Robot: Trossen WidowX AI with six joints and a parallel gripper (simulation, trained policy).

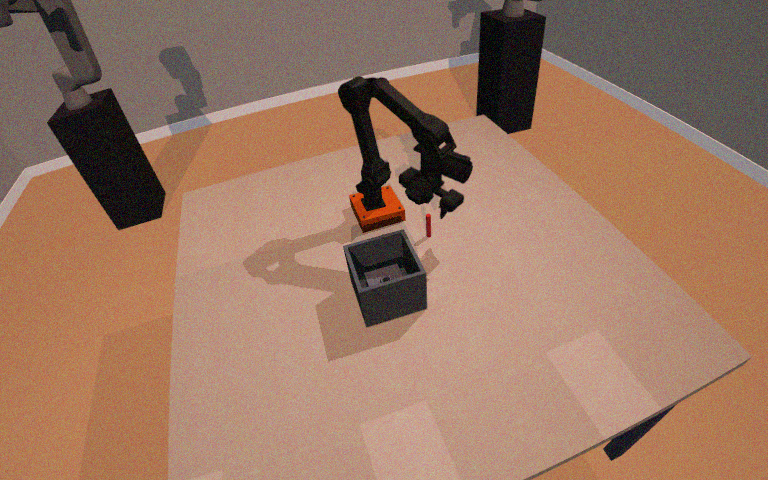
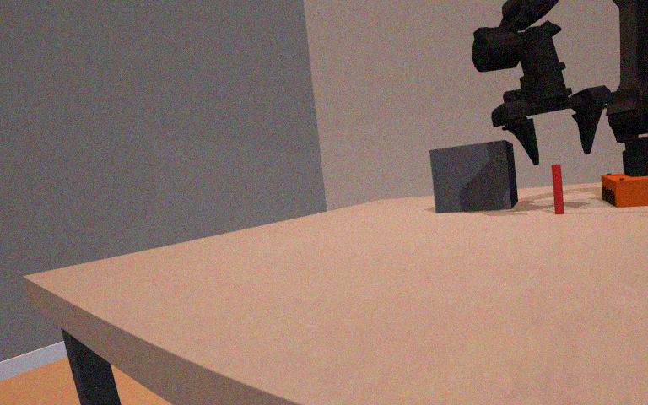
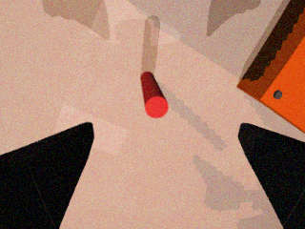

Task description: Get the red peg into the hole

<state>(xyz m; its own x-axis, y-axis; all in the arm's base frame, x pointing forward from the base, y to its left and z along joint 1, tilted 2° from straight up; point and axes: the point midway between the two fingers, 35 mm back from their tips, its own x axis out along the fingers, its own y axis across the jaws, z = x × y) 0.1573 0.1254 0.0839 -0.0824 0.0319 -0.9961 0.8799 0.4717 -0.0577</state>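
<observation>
Pincer (image 1: 434, 208) (image 2: 562, 159) (image 3: 168, 130): standing spread, gripping nothing | Peg (image 1: 428, 225) (image 2: 557, 189) (image 3: 156, 107): standing upright below pincer tips | Box (image 1: 397, 301) (image 2: 470, 179): sitting beside peg, below pincer | Progress: approaching, judged; grasping, lifting, inserting remaining

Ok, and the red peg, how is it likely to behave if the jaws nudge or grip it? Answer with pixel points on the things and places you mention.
The red peg (image 1: 428, 225) (image 2: 557, 189) (image 3: 152, 93) will probably tip if nudged, since it stands upright on a narrow round end. Once down, its cylindrical side suggests it would roll. It looks rigid, being straight with crisp edges, so it likely won't bend when gripped.
</observation>
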